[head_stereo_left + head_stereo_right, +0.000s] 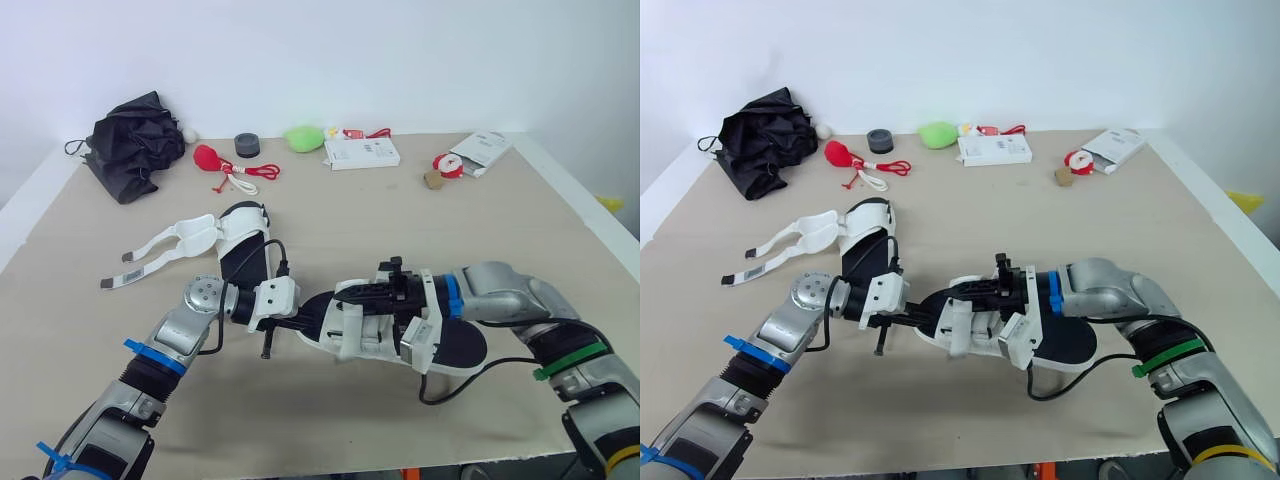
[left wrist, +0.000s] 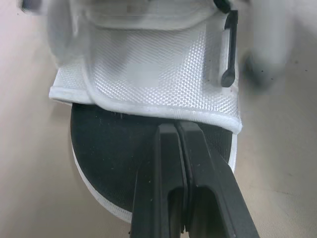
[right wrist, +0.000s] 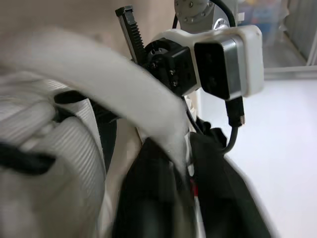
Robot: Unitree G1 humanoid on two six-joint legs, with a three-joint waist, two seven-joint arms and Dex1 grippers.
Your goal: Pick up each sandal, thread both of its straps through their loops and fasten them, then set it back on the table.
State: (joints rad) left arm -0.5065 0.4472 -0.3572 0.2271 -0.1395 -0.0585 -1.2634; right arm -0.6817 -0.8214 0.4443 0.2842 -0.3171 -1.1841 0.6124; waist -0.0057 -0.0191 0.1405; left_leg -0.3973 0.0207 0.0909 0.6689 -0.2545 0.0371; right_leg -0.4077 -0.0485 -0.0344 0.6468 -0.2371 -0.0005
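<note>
A sandal with a black footbed (image 1: 462, 345) and white straps (image 1: 362, 325) lies on the table's front middle, between my two grippers. My right gripper (image 1: 352, 292) reaches over it from the right and is opening at a white strap (image 3: 124, 84). My left gripper (image 1: 303, 322) comes in from the left at the toe. Its fingers (image 2: 168, 148) are shut together over the footbed (image 2: 109, 158), tips against the hem of the front strap (image 2: 148, 74). The second sandal (image 1: 242, 245) lies behind on the left, with its loose straps (image 1: 165, 250) spread outwards.
Along the back edge sit a black folded bundle (image 1: 135, 148), a red object with a cord (image 1: 212, 158), a black roll (image 1: 247, 145), a green lump (image 1: 303, 137) and two white boxes (image 1: 360, 152) (image 1: 482, 150). Bare tabletop (image 1: 420, 220) lies behind the front sandal.
</note>
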